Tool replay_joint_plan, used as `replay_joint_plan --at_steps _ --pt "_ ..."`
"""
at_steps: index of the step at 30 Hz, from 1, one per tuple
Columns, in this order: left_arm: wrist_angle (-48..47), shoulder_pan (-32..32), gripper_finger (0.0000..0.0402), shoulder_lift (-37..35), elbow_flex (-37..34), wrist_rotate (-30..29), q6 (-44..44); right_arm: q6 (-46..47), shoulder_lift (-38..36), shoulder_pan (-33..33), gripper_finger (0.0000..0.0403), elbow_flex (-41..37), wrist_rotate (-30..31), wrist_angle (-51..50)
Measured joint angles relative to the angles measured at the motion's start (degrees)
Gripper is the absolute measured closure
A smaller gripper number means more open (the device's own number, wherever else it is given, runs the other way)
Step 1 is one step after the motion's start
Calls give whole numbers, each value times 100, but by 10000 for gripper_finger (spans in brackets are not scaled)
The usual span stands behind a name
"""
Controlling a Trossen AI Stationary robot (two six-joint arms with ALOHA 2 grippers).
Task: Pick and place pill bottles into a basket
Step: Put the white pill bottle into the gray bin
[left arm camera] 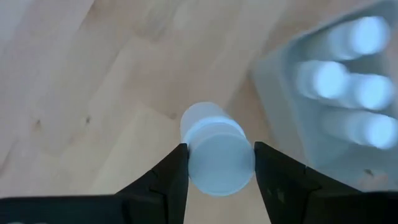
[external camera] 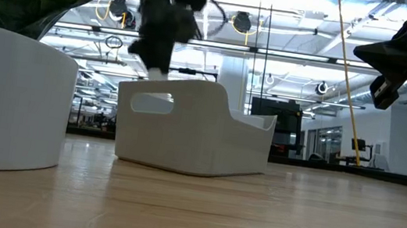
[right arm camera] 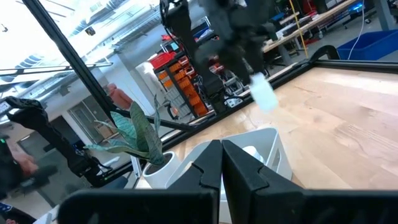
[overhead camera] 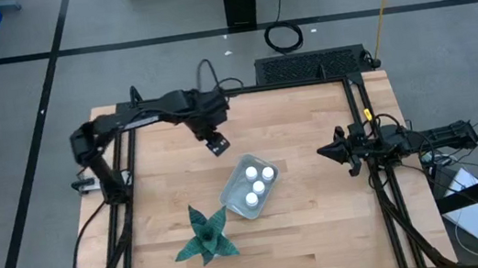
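A small white pill bottle [left arm camera: 217, 152] is pinched between the two dark fingers [left arm camera: 171, 180] of the left gripper [overhead camera: 216, 143]. It is held up in the air, over the bare wood just beside the basket [overhead camera: 233, 193] and a little toward the far side of the counter [overhead camera: 325, 224]. The basket sits near the middle of the counter, turned at a slant. Four more pill bottles [overhead camera: 255, 179] stand inside it, close together, with their white caps up. In the low view the basket [external camera: 200, 141] has a cut-out handle in its end wall, and the held bottle [external camera: 159, 73] hangs above that end. Near the basket, on the front side, is a green spiky plant [overhead camera: 204, 234] in a white pot [external camera: 8, 100]. Nothing lies between the held bottle and the basket. The right gripper [overhead camera: 325, 151] waits up off the wood at the right side of the counter, well apart from the basket, with its fingers [right arm camera: 236, 165] pressed together and pointing toward it. Black rails [overhead camera: 382, 203] run down both sides of the counter. Behind the counter the floor [overhead camera: 113, 21] is grey, with a coil of black cable [overhead camera: 284, 36] on it. No writing or label can be read on the bottles or the basket.
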Motion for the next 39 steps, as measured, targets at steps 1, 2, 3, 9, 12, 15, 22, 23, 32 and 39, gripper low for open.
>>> replay_joint_plan --at_steps 1,2,3,9,12,15,22,23,32,39 --pt "-57 -43 236 -163 0 23 -28 0 1 0 399 1 0 0" --pt "-103 -88 236 -308 0 65 -87 0 1 0 399 2 0 1" --pt "-138 -125 235 -468 0 141 -173 -1 1 0 399 1 0 0" --pt "-87 -418 232 -1297 4 615 -837 0 1 0 399 1 0 0" --pt "21 -667 231 -1553 4 781 -1136 0 1 0 399 2 0 2" --pt "183 -1002 231 -1664 4 847 -1422 0 1 0 398 2 0 1" --pt "856 -1858 230 -1491 6 393 -1799 0 2 0 399 2 0 2" --pt "995 -1918 230 -1416 7 329 -1832 -2 1 0 399 2 0 2" --pt "1185 -2007 230 -478 4 290 -1666 0 4 0 399 0 0 0" --pt "1113 -2038 229 195 7 251 -1360 -2 6 0 399 1 0 1"
